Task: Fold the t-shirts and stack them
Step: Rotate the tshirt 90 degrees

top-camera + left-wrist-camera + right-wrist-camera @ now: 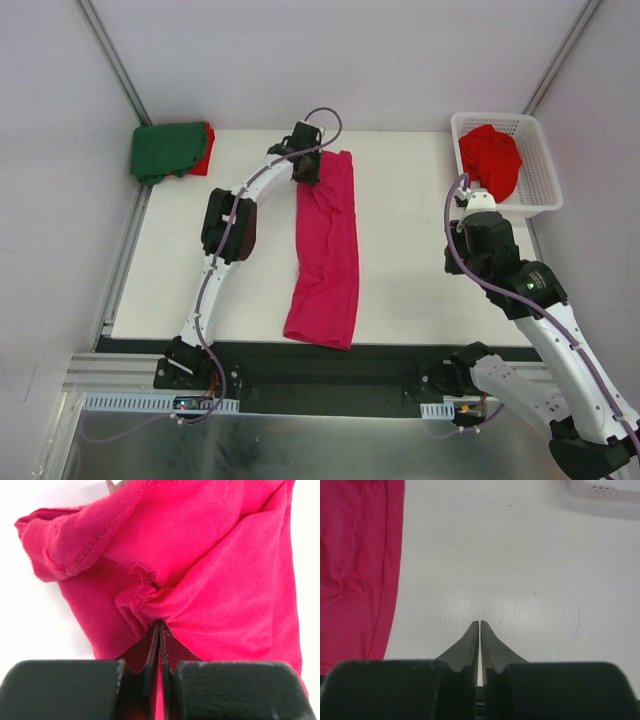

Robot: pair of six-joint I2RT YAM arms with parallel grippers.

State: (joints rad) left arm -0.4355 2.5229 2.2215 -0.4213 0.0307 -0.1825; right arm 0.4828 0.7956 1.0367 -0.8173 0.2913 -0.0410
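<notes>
While a dark green t-shirt [165,148] lies folded on a red t-shirt [207,150] well left of the left gripper [159,630], that gripper pinches the far end of the magenta t-shirt [328,250], a long strip trailing back from it. Further right, the right gripper [479,625] is closed, empty, over bare tabletop [520,570]; beyond it, a second red t-shirt [490,160] lies crumpled in the basket [545,195]. Assessment: two stacked, two outstanding.

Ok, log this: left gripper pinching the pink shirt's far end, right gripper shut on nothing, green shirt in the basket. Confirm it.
Not quite. The top view shows a red shirt in the basket; the green shirt lies at the far left corner of the table. The rest stands.
</notes>
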